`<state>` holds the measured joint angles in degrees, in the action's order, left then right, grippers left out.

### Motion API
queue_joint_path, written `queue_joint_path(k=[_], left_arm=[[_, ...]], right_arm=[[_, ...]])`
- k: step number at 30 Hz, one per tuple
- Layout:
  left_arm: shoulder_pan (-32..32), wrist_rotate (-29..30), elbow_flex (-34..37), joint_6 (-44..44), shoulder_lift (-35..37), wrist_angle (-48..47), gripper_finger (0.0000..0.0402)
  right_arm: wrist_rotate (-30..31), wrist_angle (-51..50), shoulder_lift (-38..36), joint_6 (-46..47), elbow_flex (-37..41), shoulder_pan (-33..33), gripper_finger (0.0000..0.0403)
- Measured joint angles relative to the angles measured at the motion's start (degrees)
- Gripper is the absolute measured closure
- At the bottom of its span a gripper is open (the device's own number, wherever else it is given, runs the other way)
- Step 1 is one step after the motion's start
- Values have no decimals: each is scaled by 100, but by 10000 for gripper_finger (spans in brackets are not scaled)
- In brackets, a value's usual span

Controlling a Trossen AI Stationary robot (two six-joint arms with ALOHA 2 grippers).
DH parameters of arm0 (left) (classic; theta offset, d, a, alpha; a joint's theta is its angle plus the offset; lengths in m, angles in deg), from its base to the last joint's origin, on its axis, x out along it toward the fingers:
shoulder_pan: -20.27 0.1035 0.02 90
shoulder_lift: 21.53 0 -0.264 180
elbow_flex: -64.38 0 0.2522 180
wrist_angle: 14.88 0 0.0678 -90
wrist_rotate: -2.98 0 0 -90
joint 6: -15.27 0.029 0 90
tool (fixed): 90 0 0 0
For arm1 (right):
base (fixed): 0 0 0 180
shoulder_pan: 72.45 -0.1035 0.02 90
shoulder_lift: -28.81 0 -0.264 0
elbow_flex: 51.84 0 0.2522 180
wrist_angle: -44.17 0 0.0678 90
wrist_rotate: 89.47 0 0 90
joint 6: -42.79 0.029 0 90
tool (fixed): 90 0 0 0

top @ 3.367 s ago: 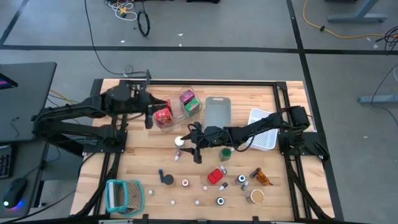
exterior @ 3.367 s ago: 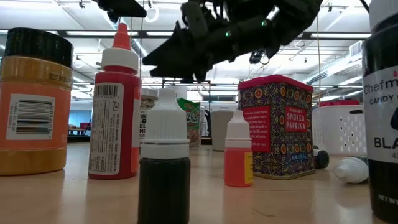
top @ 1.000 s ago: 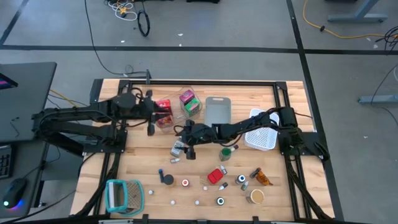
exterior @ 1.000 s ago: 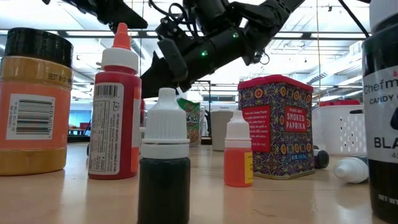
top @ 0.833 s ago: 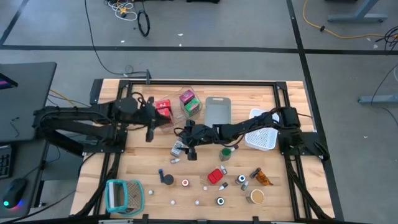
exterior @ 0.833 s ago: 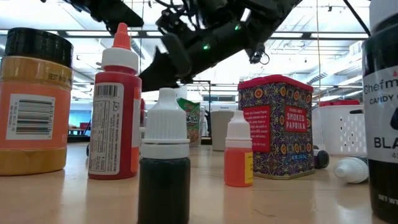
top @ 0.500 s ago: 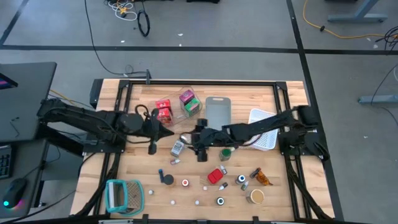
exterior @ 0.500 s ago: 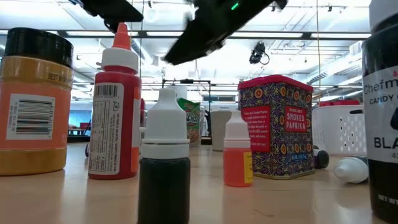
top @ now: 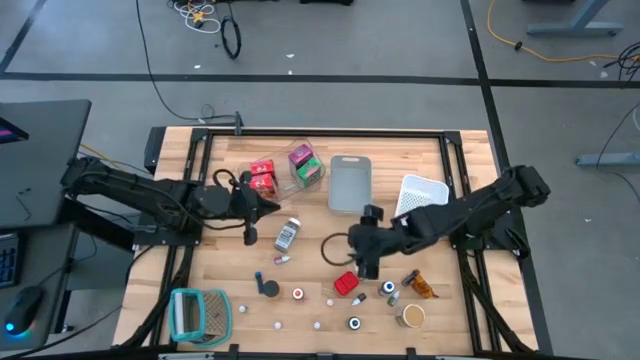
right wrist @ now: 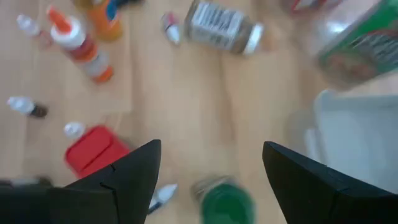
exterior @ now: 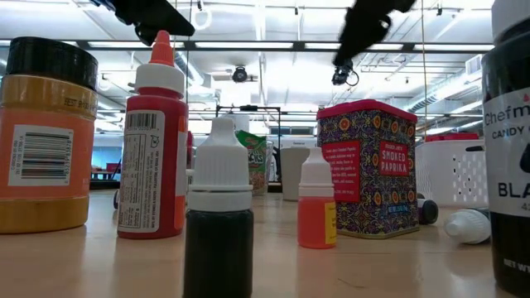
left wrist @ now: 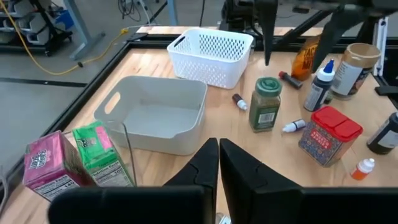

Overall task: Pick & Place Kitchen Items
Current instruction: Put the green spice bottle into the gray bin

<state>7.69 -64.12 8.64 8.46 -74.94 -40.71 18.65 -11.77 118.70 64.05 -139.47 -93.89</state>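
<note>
Two pincers empty | my left pincer (top: 268, 206) pressed together at nine o'clock | right pincer (top: 365, 262) spread wide above green-capped spice jar (right wrist: 222, 203), lining up my grab

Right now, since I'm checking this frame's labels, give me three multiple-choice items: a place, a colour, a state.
1. The lying white-capped jar rests: A in a grey bin; B on bare wood beside the left gripper; C in a white basket.
2. The paprika tin is: A blue; B red; C yellow.
3. On the right gripper, the jaws stand: A shut on a bottle; B shut, empty; C open, empty.
Key: B, it lies on the tabletop; B, red lid; C, wide apart, nothing between.
</note>
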Motion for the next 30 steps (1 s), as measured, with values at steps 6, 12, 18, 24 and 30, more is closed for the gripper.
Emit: queue_joint_path(k=[6,12,18,24,30], left_arm=[[0,0,0,-39,0,0,389],[0,0,0,-50,0,0,389],[0,0,0,-50,0,0,390],[0,0,0,-50,2,-1,390],[0,0,0,-50,2,-2,390]], right_arm=[[-107,106,4,489,546,-54,112],[-90,229,7,737,1070,79,112],[-80,455,9,788,1334,165,112],[-257,870,9,808,1476,214,118],[-397,956,-2,1224,1689,272,166]])
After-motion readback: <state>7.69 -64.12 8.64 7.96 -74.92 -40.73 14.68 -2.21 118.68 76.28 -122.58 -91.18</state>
